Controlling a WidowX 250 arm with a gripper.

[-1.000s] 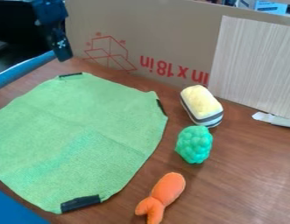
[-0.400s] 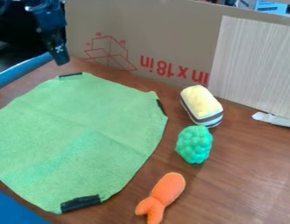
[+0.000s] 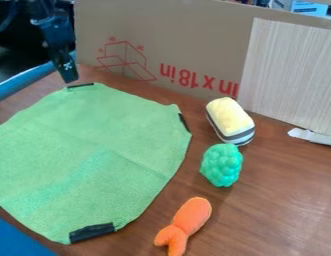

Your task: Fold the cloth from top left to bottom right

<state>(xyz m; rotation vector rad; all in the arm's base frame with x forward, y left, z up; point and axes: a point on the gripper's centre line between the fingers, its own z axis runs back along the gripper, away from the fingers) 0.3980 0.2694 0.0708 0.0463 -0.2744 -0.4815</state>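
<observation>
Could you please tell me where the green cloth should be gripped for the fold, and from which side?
Probably best at the top edge, by the black strip, with the jaws coming down from above. The cloth lies flat, so that thin border seems the place to pinch.

Tool (image 3: 70, 79) lower, nearer cloth's (image 3: 94, 150) top edge.

1. The arm (image 3: 51, 19) is black with a dark-blue sheen
2. Blocky, angular sections make up its upper part
3. The gripper (image 3: 71, 80) is black too, long and narrow, with a blunt lower end
4. A small white marking (image 3: 68, 65) stands out near the gripper's lower end
</observation>
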